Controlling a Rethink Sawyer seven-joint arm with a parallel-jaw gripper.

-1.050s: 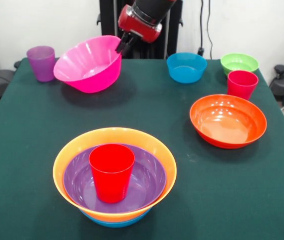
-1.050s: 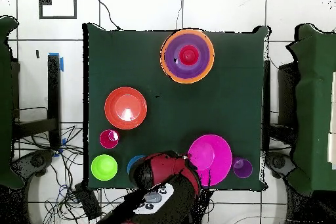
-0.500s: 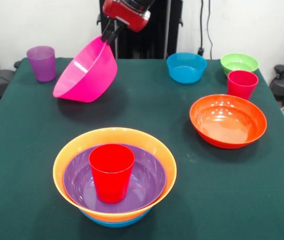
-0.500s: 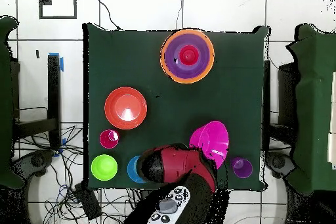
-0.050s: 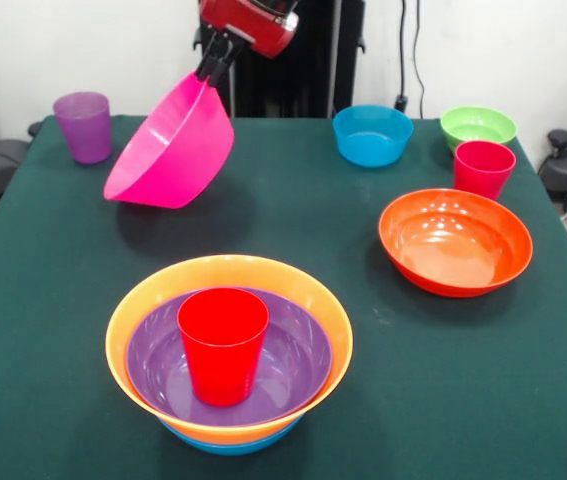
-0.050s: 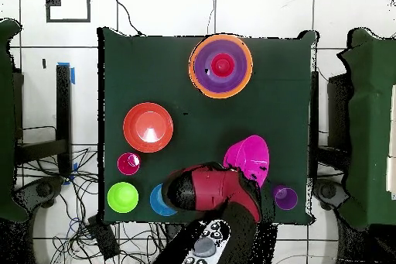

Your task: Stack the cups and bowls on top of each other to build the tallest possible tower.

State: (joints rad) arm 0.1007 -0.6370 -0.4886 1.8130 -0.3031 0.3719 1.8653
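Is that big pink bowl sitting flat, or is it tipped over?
Tipped. The pink bowl hangs steeply tilted from the tool, which grips its upper rim; its lower edge is near the table; contact unclear.

pink bowl (image 5: 171,148) tilted, lifted by rim, tower (image 5: 229,352) in front

Counter (image 5: 383,400) is covered in dark green cloth, reaching the frame edges at the front. Behind it stands a plain white wall (image 5: 503,50), evenly lit, with black cables (image 5: 403,50) hanging down it. From overhead, the floor (image 6: 155,9) is white tile with dark grid lines. A black-outlined square (image 6: 68,4) is marked on the floor, a strip of blue tape (image 6: 73,73) lies beside the counter, and loose cables (image 6: 54,191) are tangled near one corner.
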